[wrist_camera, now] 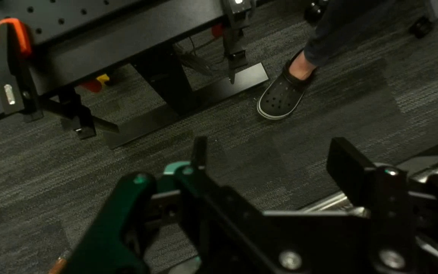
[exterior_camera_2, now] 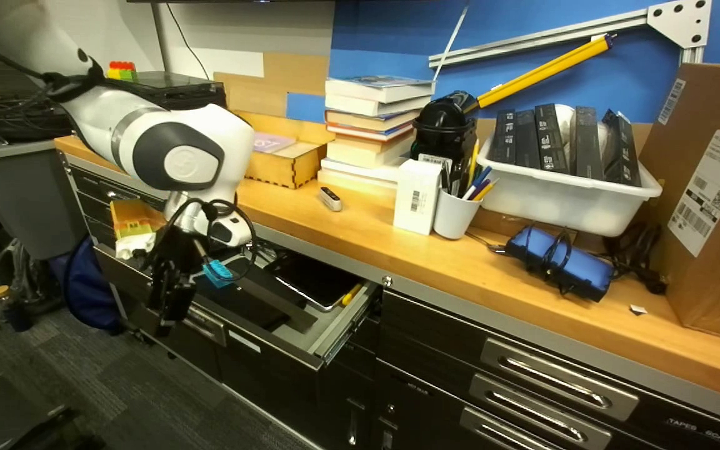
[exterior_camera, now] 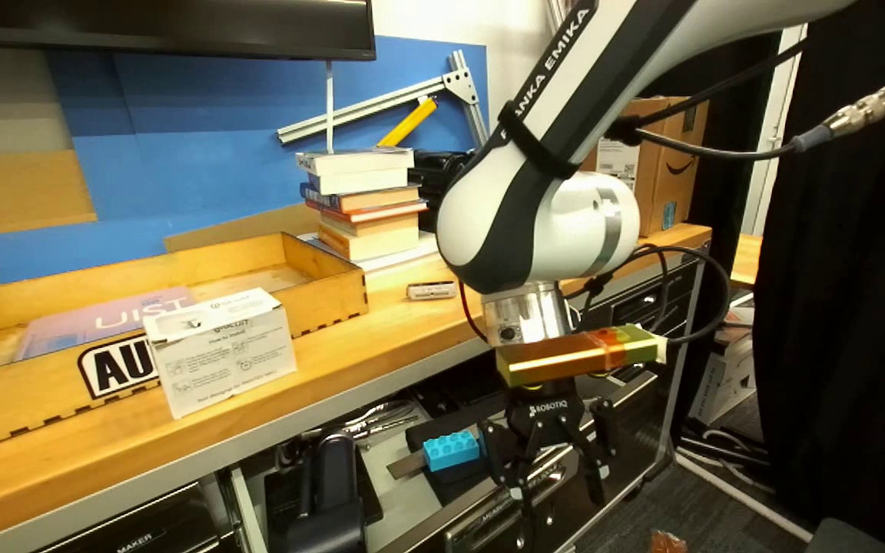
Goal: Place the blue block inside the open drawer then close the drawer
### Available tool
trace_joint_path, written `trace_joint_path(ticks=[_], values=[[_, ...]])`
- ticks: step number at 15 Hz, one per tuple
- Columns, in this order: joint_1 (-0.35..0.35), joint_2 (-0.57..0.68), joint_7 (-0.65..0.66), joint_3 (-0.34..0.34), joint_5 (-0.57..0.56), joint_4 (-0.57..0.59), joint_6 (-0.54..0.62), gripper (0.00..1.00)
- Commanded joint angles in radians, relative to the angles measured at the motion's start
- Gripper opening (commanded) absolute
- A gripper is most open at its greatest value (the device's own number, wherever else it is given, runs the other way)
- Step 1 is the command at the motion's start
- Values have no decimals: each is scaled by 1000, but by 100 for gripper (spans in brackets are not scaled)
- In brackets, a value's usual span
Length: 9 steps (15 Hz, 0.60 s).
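The light-blue block [exterior_camera: 452, 451] lies inside the open drawer [exterior_camera_2: 272, 362], on top of dark things in it. It also shows in an exterior view [exterior_camera_2: 216, 274], close beside the gripper. The drawer is pulled out, with a black front and pale grey sides. My gripper [exterior_camera: 561, 480] points down at the drawer's front edge and handle, with the block behind it. In the wrist view the gripper [wrist_camera: 272, 160] is open, its fingers wide apart with nothing between them. A silver handle bar [wrist_camera: 337, 201] shows behind one finger. The block is out of the wrist view.
The drawer also holds a dark tablet [exterior_camera_2: 313, 281] and tools. The wooden counter [exterior_camera_2: 360, 240] above carries a tan tray [exterior_camera: 335, 296], a white box [exterior_camera: 223, 353] and a stack of books [exterior_camera: 366, 203]. A person's foot [wrist_camera: 281, 93] and a black table [wrist_camera: 127, 45] show below.
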Motion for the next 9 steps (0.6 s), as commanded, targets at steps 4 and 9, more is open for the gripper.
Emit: trace_joint_path(ticks=[4,9], values=[[15,100,16,11,8,55,85,27],[55,179,45,35,-8,173,163,0]])
